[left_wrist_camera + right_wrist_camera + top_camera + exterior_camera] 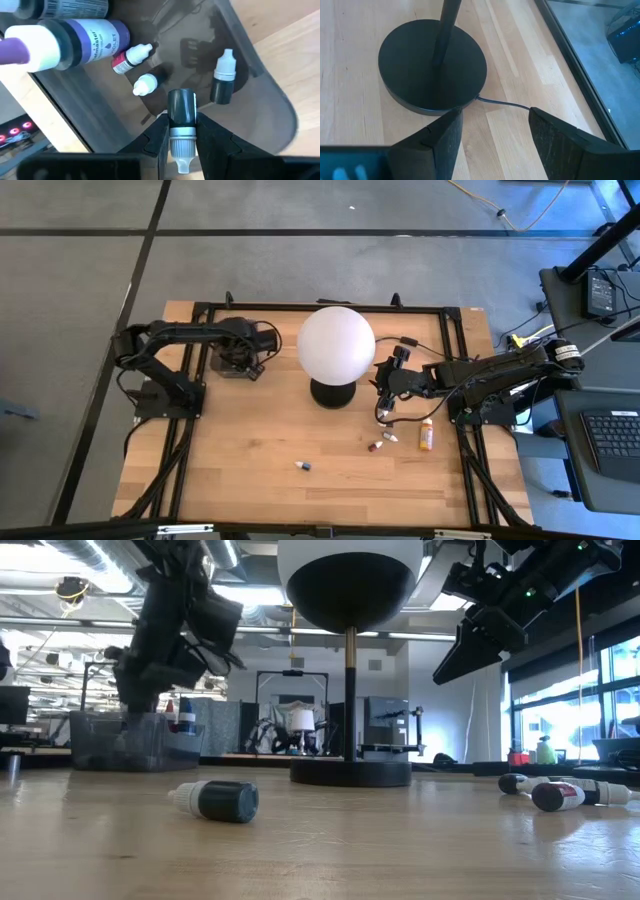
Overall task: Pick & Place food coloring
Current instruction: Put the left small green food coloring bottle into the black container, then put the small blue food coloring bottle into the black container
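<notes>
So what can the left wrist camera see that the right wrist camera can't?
Only the left wrist view shows the left tool shut on a dark bottle over the grey tray, with more little bottles lying inside. Only the right wrist view shows the lamp's round black base, its cord and the open right tool, holding nothing. Both show the wooden table.

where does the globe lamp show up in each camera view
high view: globe lamp mid-table, between the arms, dark base under it.
low view: globe bottom at top centre, stem and base below.
left wrist view: not in it.
right wrist view: only stem and base, beyond the right tool.
Shared landmark: the base.
</notes>
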### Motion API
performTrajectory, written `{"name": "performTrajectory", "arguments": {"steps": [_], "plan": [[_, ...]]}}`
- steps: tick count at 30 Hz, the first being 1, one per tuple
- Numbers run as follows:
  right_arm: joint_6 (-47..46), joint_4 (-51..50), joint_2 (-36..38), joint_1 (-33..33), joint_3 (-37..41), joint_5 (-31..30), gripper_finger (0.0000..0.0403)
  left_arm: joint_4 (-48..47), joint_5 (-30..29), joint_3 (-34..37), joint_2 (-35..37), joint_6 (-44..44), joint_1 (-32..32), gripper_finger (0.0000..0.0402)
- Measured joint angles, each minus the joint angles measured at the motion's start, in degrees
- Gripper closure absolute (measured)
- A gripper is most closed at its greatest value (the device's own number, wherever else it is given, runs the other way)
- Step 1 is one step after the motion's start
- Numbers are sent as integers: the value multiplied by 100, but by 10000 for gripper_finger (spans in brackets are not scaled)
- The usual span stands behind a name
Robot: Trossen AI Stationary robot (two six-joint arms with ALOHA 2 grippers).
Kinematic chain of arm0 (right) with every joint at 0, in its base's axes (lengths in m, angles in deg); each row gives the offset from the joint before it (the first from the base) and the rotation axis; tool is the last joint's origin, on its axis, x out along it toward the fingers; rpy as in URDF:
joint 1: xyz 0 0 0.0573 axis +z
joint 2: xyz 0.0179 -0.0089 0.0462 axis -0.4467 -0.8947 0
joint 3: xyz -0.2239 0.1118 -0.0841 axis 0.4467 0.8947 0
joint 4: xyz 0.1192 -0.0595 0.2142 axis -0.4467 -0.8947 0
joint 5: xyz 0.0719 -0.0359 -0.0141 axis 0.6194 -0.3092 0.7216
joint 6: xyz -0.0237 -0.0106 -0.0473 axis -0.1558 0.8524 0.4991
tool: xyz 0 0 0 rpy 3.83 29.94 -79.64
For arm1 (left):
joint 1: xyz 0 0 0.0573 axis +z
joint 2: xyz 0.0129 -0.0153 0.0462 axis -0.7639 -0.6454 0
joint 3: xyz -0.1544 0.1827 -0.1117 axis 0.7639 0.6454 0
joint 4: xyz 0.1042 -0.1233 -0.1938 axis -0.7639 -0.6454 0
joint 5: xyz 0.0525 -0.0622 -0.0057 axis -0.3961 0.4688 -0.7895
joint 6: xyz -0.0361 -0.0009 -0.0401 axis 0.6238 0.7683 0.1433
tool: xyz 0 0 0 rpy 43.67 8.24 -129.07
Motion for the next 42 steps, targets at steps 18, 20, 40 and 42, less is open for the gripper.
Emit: {"name": "performTrajectory", "arguments": {"steps": [18, 20, 40, 42], "plan": [[0, 0, 0, 0, 0, 0, 173, 2, 67, 0, -657, -660, -13, 306], [0, 0, 0, -1, 0, 0, 173, -2, 55, 0, -646, -518, -13, 303], [7, -2, 0, -2, 0, 2, 173, -954, -1580, -1078, 199, 138, -786, 246], [9, -11, 0, 0, 0, 2, 173, -725, -1621, -1102, 427, 252, -1111, 248]]}}
